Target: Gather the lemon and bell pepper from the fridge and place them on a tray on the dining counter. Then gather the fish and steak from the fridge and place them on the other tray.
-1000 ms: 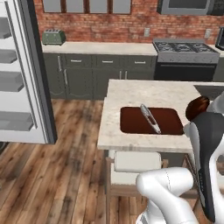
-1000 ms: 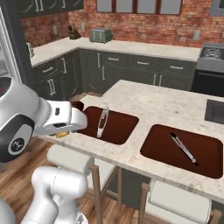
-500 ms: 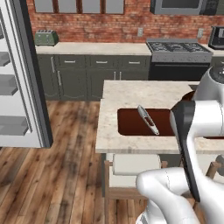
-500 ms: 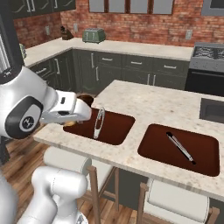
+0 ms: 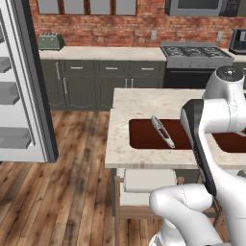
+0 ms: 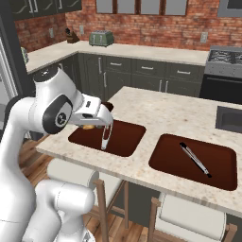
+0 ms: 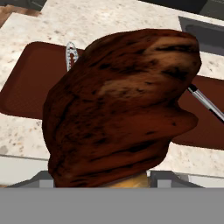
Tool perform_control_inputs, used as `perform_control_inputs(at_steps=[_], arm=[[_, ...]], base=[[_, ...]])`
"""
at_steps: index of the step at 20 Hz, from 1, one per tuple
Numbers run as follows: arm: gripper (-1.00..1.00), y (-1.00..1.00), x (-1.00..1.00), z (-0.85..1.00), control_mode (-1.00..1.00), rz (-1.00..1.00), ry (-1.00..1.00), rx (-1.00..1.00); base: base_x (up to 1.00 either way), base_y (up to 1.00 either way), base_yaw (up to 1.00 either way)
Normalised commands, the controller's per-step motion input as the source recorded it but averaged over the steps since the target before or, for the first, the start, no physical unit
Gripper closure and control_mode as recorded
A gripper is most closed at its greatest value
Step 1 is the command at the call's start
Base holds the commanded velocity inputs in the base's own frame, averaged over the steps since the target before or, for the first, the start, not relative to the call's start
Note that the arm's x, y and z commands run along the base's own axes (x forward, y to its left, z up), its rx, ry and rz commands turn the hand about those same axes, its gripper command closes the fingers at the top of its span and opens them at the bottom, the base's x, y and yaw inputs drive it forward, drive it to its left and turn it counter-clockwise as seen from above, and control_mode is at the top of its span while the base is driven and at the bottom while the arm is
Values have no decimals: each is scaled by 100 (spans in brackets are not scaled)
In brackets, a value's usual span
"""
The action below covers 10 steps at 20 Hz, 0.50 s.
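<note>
My gripper [image 6: 105,110] is shut on the steak [image 7: 122,100], a dark brown-red chunk with a pale patch that hides the fingertips in the hand view. The steak [image 6: 108,106] hangs by the near edge of the dining counter [image 6: 165,111], short of the two dark red trays and in front of the gap between them. The left tray [image 5: 144,134] also shows in the left base view, partly behind my arm. The fridge [image 5: 29,81] stands open at the far left. The lemon, bell pepper and fish are out of view.
Silvery tongs [image 6: 106,137] lie in the left tray and another pair [image 6: 194,159] in the right one. A dark sink [image 6: 229,118] is set into the counter's far right. Stools [image 5: 149,185] stand under the near edge. A stove [image 5: 194,53] and toaster [image 5: 50,41] line the back wall.
The whole picture has shifted, so the base has moved. My arm has swung the held steak right, from beside the counter to short of the trays, in front of the gap between them.
</note>
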Motion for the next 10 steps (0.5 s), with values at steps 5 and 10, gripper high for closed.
perform_control_inputs(at_steps=[5, 10], arm=[[100, -5, 52, -56, -100, 3, 0, 6], [100, 0, 53, -55, -100, 0, 2, 0]], base=[[0, 0, 0], [0, 0, 0]])
